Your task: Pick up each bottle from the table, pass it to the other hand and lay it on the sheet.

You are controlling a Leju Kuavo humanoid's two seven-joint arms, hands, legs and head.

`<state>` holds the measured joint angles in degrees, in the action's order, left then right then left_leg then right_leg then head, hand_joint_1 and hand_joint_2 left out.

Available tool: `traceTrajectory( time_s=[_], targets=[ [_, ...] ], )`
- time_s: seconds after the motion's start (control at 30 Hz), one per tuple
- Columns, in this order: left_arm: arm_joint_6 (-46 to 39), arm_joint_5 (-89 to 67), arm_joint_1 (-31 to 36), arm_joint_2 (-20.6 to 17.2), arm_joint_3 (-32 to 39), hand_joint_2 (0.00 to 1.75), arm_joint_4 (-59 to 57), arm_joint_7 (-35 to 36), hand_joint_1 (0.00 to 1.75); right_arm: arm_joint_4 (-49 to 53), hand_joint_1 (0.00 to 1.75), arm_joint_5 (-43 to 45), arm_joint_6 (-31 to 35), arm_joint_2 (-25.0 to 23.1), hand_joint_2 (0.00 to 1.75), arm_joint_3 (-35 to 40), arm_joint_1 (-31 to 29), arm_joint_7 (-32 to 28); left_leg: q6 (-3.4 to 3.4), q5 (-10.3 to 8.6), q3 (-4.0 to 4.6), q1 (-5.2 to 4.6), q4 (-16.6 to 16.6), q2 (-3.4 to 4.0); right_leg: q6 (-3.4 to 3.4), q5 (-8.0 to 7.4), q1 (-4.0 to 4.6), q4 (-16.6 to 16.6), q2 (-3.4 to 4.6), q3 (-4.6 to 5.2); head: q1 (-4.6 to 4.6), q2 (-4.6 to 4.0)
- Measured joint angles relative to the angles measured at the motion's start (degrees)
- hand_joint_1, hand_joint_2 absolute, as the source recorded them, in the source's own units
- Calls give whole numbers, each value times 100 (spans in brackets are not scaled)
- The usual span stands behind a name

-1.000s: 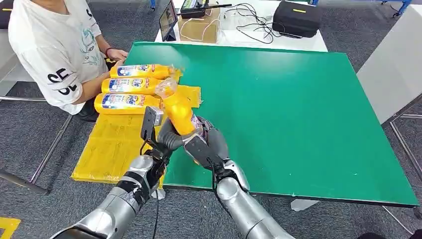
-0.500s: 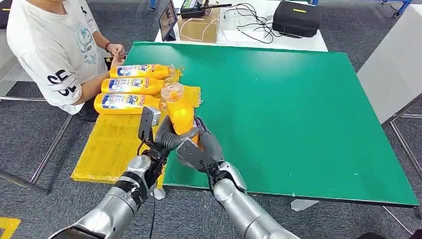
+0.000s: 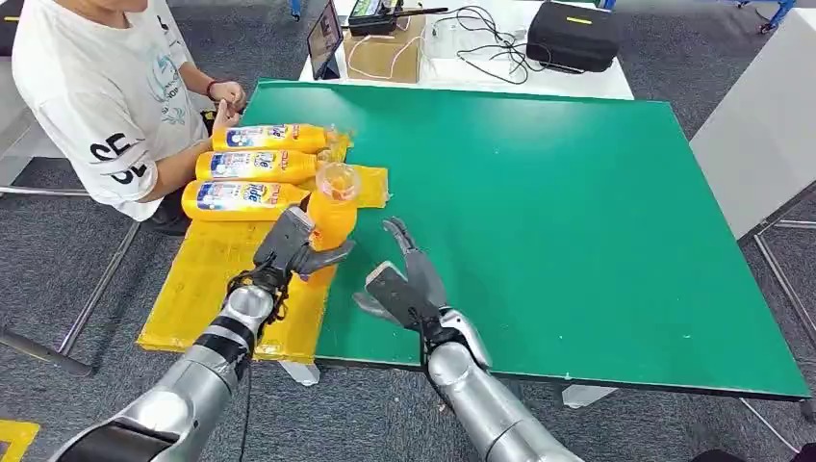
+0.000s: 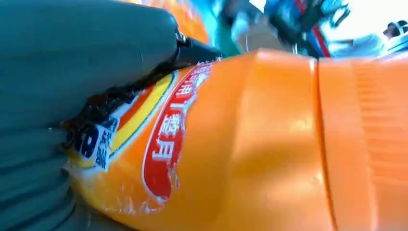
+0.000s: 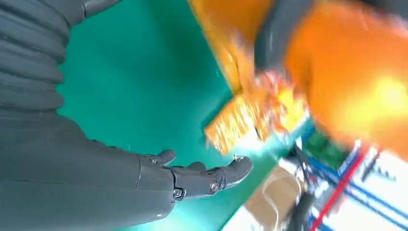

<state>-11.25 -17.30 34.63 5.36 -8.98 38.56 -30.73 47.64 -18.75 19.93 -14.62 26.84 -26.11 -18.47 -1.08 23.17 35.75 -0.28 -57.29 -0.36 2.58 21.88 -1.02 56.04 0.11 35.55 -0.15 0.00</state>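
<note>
Green table (image 3: pixel 577 192) (yellow sheet (image 3: pixel 207 279) alongside) on grey carpet (image 3: pixel 58 250).

- Orange plastic bottle (image 3: pixel 332 217) held upright over the left edge of the green table (image 3: pixel 577 192): its lower body is hidden behind the robot's left hand (image 3: pixel 293 248).
- Same bottle in the left wrist view (image 4: pixel 250 144): cut off by the picture's edges, label print partly covered by the grey thumb (image 4: pixel 86 53).
- Right wrist view: bottle (image 5: pixel 356 82) and crinkled yellow sheet (image 5: pixel 250 110) are smeared by blur, no label readable.
- Person in white T-shirt (image 3: pixel 96 87) at the table's far-left corner: cut off at the picture's edge.
- Small print on the three yellow lying bottles (image 3: pixel 252 166): too small to read.
</note>
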Motion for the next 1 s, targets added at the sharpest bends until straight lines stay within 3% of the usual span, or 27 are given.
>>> traceTrajectory(
  time_s=[0.27,0.7,1.0],
  targets=[
    [-1209,-2181,282,-569,-289,175,-537,511,175,798,0,227,50,181,175,-352,260,-101,0,0,2,0,0,2,0,0,0,0,1,4,0,2],
    [-894,-4215,654,-1039,-1012,175,-1605,1753,175,879,0,138,-138,160,175,-422,187,-149,1,0,4,0,1,1,0,0,0,2,0,4,2,0],
    [-215,-4811,918,-1229,-1556,175,-1972,1987,175,770,0,153,-289,112,175,-409,65,-157,2,-1,-3,1,3,-8,-1,0,1,5,-1,-5,0,0]
  ],
)
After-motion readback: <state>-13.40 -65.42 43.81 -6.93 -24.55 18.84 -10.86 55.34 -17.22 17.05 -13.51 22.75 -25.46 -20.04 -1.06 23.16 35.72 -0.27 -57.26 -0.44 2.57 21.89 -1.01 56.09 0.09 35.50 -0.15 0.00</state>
